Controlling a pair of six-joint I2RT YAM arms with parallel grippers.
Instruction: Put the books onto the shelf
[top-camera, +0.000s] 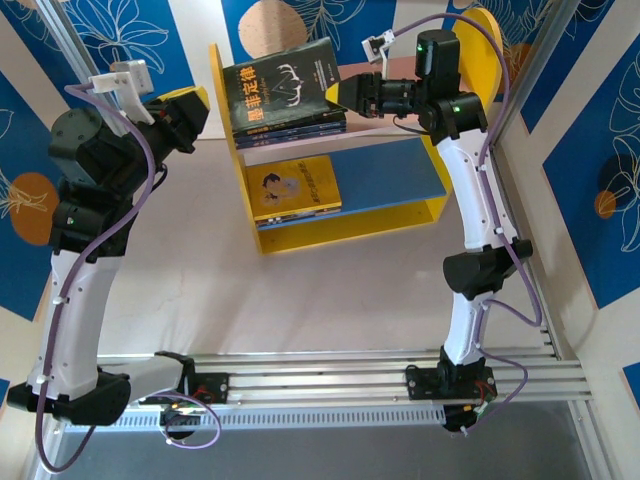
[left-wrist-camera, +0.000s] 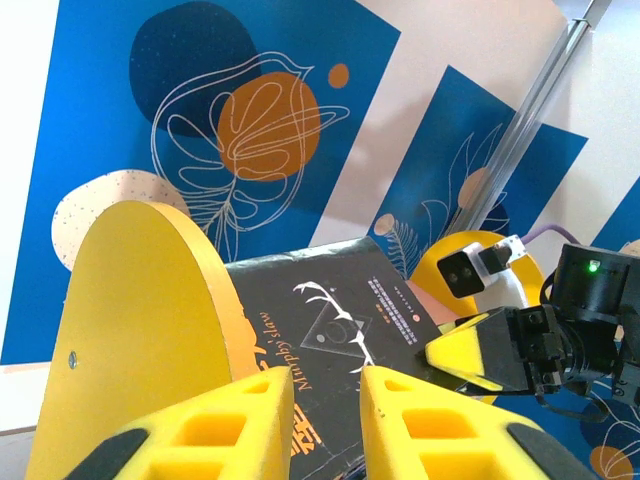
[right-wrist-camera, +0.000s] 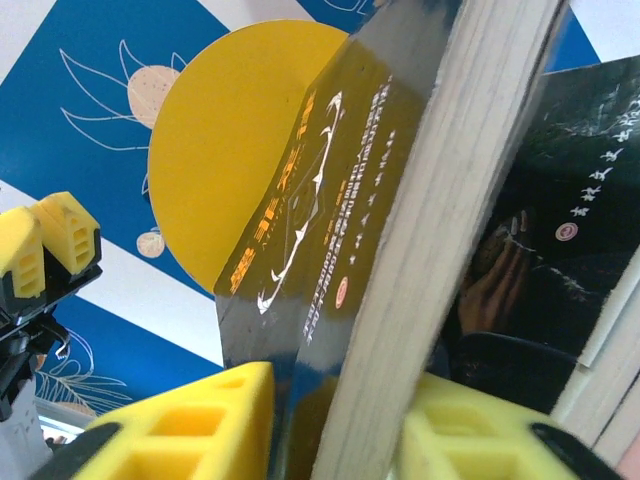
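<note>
Books sit on both levels of the small wooden shelf (top-camera: 350, 225) with yellow sides. A stack lies flat at the left end of the pink upper board (top-camera: 355, 68), topped by a black paperback with white antlers (top-camera: 285, 85). One yellow paperback with a cartoon figure (top-camera: 297, 187) lies flat at the left end of the blue lower board (top-camera: 400, 170).

Edges and open room:
- The blue board is bare to the right of the yellow paperback.
- The right half of the upper board is taken up by the right arm, which reaches in from the right.
- The stack's left edge lies close to the shelf's rounded yellow left side (left-wrist-camera: 140, 330).
- The pale worktop (top-camera: 250, 290) in front of the shelf is bare.

Fingers:
- The right fingers (top-camera: 345, 95) stand at the right edge of the stack. In the right wrist view one yellow finger (right-wrist-camera: 190, 430) sits on each side of the black paperback's page block (right-wrist-camera: 430, 250), and the cover bends away from the pages there. The fingers grip the book.
- The left fingers (top-camera: 185, 97) hover just outside the rounded left side, apart from the books. In the left wrist view they are (left-wrist-camera: 230, 425) parted by a narrow gap and hold nothing.

Surroundings: a second dark book (right-wrist-camera: 540, 250) lies against the far face of the page block. Blue wall panels with leaf drawings (top-camera: 610, 130) enclose the back and sides, and an aluminium post (top-camera: 530, 110) stands close beside the right arm.
</note>
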